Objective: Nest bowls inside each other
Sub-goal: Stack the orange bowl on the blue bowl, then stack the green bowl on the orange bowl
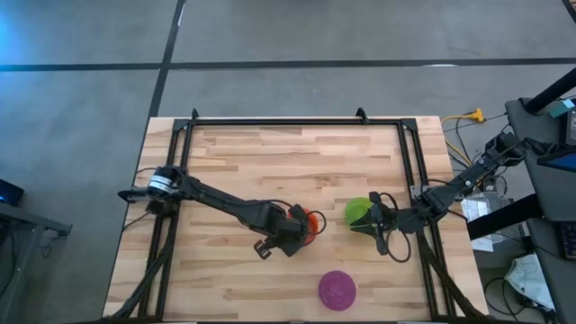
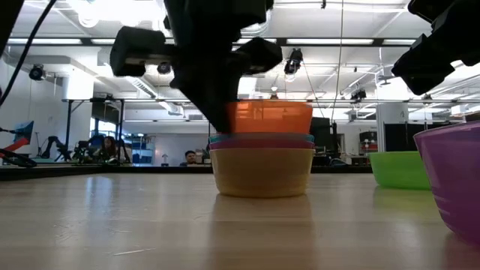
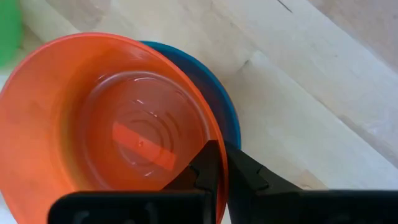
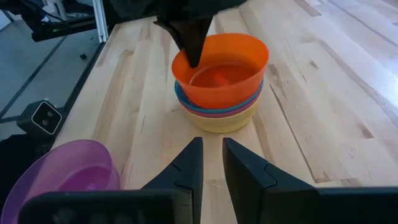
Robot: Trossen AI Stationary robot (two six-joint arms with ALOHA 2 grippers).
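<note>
A stack of yellow, pink and cyan bowls [image 2: 262,169] stands on its base at mid-table. The red bowl [image 4: 221,65] sits in the top of the stack, its lower part inside the cyan bowl [image 3: 214,93]. My left gripper [image 3: 221,152] is shut on the red bowl's rim. The green bowl [image 1: 357,211] rests on the table right of the stack. My right gripper [image 4: 211,143] hovers by it, raised, pointing at the stack, its fingers a narrow gap apart and holding nothing. The purple bowl [image 1: 337,290] stands near the table's near edge. My left gripper pinches the red bowl's rim [image 3: 208,127] on the bowl's left side, one finger inside the bowl and one outside. The fingers [image 4: 193,43] come from above, pointing down. The bowl stands upright in the stack; whether it rests fully on the cyan bowl I cannot tell.
A black metal frame [image 1: 297,121] runs along the table's far edge and both sides. Bare wood [image 1: 297,162] lies between the stack and the far edge. Cables and equipment [image 1: 504,225] sit off the table's right side.
</note>
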